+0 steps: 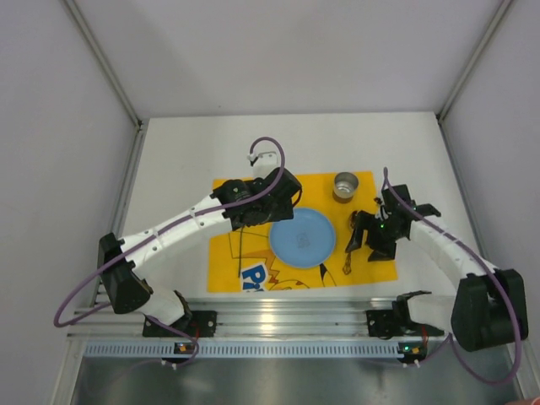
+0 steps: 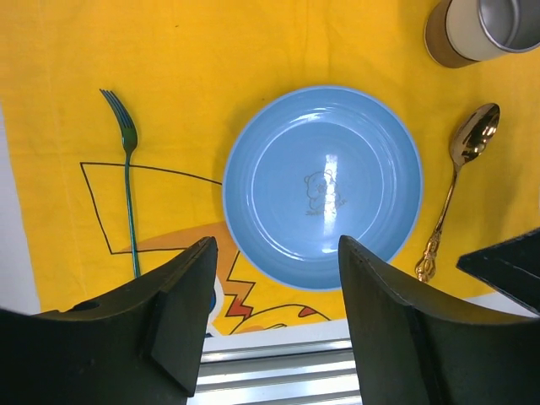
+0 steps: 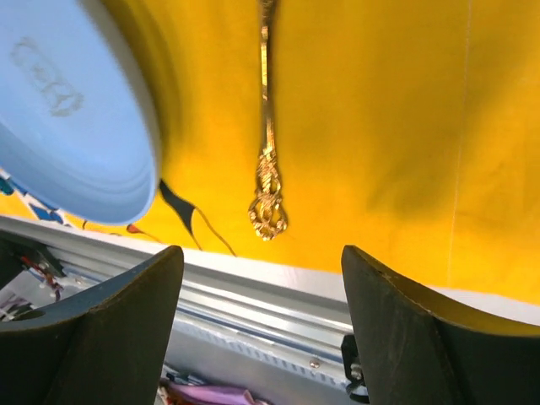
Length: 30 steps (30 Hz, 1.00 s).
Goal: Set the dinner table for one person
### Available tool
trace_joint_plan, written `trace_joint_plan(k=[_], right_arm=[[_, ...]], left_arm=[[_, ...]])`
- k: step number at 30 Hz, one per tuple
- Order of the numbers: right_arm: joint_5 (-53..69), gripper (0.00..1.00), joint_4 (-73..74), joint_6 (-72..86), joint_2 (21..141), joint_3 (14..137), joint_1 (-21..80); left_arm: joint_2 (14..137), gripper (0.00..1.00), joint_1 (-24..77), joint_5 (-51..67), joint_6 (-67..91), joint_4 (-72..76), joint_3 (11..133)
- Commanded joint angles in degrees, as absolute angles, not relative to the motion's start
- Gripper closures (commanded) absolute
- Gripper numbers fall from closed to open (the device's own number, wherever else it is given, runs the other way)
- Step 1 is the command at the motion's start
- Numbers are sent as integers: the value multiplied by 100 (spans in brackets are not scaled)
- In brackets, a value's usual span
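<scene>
Large matte white rectangular dinner table [image 1: 186, 143] is lying under both arms, with its ribbed aluminium rail [image 1: 287, 314] running along the near edge. Near-centre on it, a yellow cartoon-printed cloth placemat [image 1: 224, 245] is carrying a round blue plate [image 1: 302, 238] and, far right, a silver metal cup [image 1: 345, 186].

Over the plate's far-left rim the left gripper [image 2: 276, 253] is hovering, jaws apart, nothing between them. Right of the plate the right gripper [image 3: 261, 257] is hanging with jaws spread wide, also empty. An ornate gold spoon [image 3: 267, 126] is lying flat on the mat just beyond its fingers.

Left wrist view is showing a slim green fork [image 2: 128, 186] left of the plate; top view is barely resolving it.
</scene>
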State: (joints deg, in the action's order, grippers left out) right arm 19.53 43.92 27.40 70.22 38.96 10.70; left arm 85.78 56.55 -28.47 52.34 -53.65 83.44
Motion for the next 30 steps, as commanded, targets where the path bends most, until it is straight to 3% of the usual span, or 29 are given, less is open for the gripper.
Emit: trace_joint_plan(k=[1,4,5,9,13,15,19,20,23,26,30], right_arm=[[1740,23,5123,2497,6217,4543,1037],[2082,12,5422,2277,5462,5078,1028],[2161,1,5466,2224,5223,5411,1037],[1593,0,5879,2249,4151,6283,1239],[1100,0,5906,2827,2747,6364,1239],[774,0,5950,3058,2279,6153,1239],[54,0,5985,3814,1049,5722,1248],[79,0,6020,3832,942,5669,1248],[324,0,6047,3919,634,5608,1248],[561,0,6012,3999,492,5642,1239],[562,0,6257,3675,825,5932,1239]], left_arm=[[8561,35,5625,-3128,5080,-5335,8394],[8464,28,5599,-3287,5063,-5502,8280],[8412,27,5590,-3305,5062,-5511,8218],[7886,20,5520,-3427,4941,-5467,7639],[7139,11,5502,-4532,4791,-5354,6989],[6279,10,5458,-5184,3787,-4514,6059],[4328,9,5423,-5641,709,-641,3495],[3593,9,5379,-5756,-672,1316,2402],[2449,16,4740,-5409,-1713,3546,858],[1822,16,3597,-4739,-953,2474,564],[1853,16,3103,-4421,-791,2906,272]])
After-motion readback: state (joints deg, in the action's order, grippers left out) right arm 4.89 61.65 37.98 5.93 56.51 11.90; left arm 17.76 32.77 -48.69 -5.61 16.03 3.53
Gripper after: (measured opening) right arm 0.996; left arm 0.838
